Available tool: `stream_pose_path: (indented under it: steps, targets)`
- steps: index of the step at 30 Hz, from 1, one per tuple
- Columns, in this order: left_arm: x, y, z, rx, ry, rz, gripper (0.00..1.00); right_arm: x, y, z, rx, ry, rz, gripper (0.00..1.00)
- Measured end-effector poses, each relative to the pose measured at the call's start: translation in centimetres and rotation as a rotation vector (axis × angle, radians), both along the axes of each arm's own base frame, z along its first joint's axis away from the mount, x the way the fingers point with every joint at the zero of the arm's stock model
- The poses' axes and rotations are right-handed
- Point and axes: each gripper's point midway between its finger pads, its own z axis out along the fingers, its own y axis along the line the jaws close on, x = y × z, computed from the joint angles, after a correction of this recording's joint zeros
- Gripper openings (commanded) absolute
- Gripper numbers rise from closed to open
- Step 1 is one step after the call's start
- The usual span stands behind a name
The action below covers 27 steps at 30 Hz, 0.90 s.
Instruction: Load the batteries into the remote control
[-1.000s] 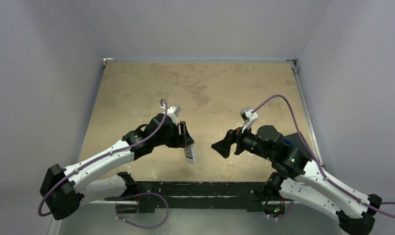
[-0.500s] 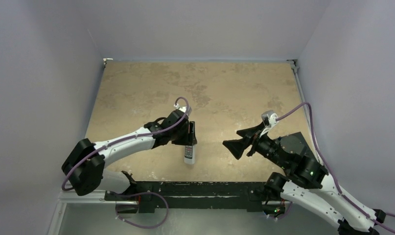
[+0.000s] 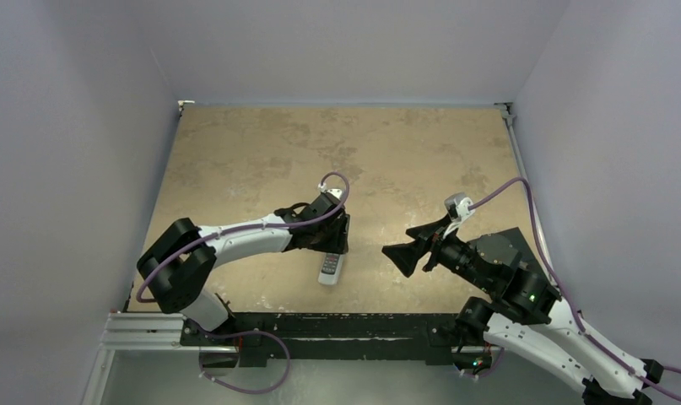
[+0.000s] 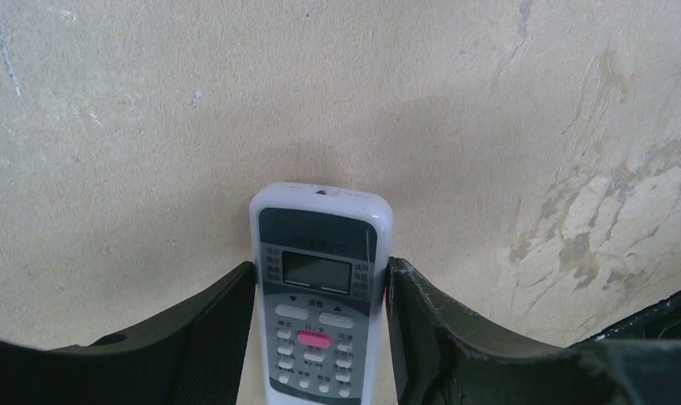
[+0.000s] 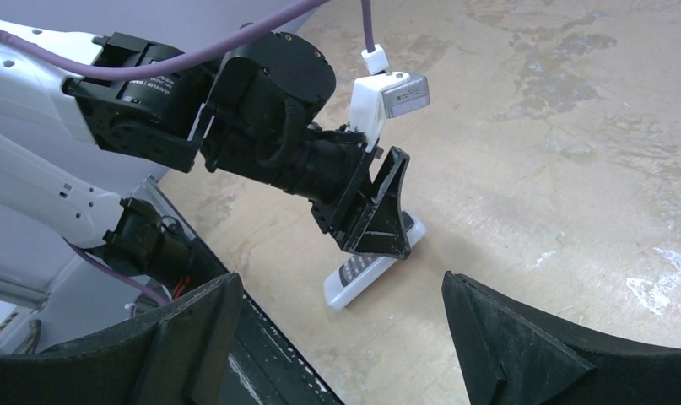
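Note:
The white remote control [image 3: 328, 270] lies face up on the tan table near its front edge, screen and red button showing in the left wrist view [image 4: 320, 304]. My left gripper [image 3: 335, 243] is low over it, and its fingers press both long sides of the remote's upper half [image 4: 321, 268]. My right gripper [image 3: 404, 253] is wide open and empty, held above the table to the right of the remote. The right wrist view [image 5: 341, 280] shows the remote [image 5: 366, 274] beneath the left gripper [image 5: 379, 228]. No batteries are in view.
A flat black object [image 3: 510, 245] lies at the table's right edge under the right arm. The black base rail [image 3: 320, 325] runs along the near edge just in front of the remote. Walls close in the left, back and right.
My left gripper has moved right and down, bringing the remote from a tilted hold in the air to lying on the table. My right arm drew back slightly to the right.

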Motion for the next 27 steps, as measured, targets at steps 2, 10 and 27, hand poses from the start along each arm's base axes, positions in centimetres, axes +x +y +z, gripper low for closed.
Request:
stream_pose_path:
  steps: [2,10,27]
  targets:
    - [0.1,-0.1,-0.3,0.004,0.000,0.001,0.16,0.0,0.0,0.0,-0.001,0.001,0.000,0.99]
    - [1.3,-1.3,0.8,-0.030,-0.035,0.007,0.33,0.0,0.1,-0.1,-0.002,0.004,0.000,0.99]
    - [1.1,-1.3,0.6,-0.013,-0.024,0.005,0.54,0.0,0.0,-0.7,-0.018,0.024,-0.001,0.99]
